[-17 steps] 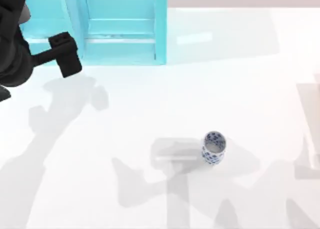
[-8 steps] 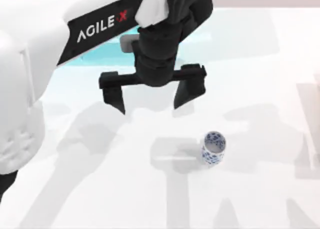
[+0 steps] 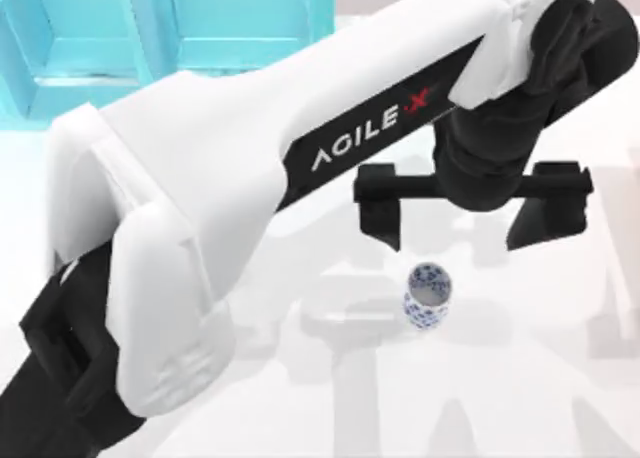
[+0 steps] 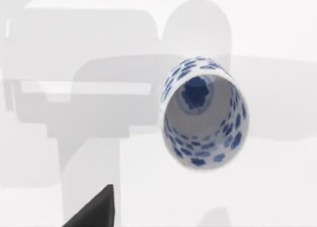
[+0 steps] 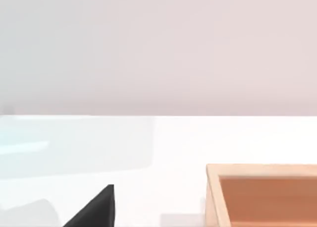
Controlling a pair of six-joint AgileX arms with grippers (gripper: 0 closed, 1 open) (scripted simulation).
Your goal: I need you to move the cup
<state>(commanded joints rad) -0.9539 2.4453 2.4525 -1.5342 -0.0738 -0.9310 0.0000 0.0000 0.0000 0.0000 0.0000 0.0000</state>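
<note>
The cup stands upright on the white table, right of centre and toward the front; it is small, white with blue flowers. The left wrist view looks down into the cup, showing its patterned inside. My left gripper hangs open above the table, just behind the cup and slightly to its right. Its black fingers are spread much wider than the cup and touch nothing. A dark part of my right gripper sits at the edge of the right wrist view, away from the cup.
A turquoise cabinet-like structure stands at the back left of the table. My left arm's white body stretches across the middle. A wooden box appears in the right wrist view, on the table.
My left arm has swung from the far left across the table to the right, bringing its open gripper over the cup. The cup has not moved.
</note>
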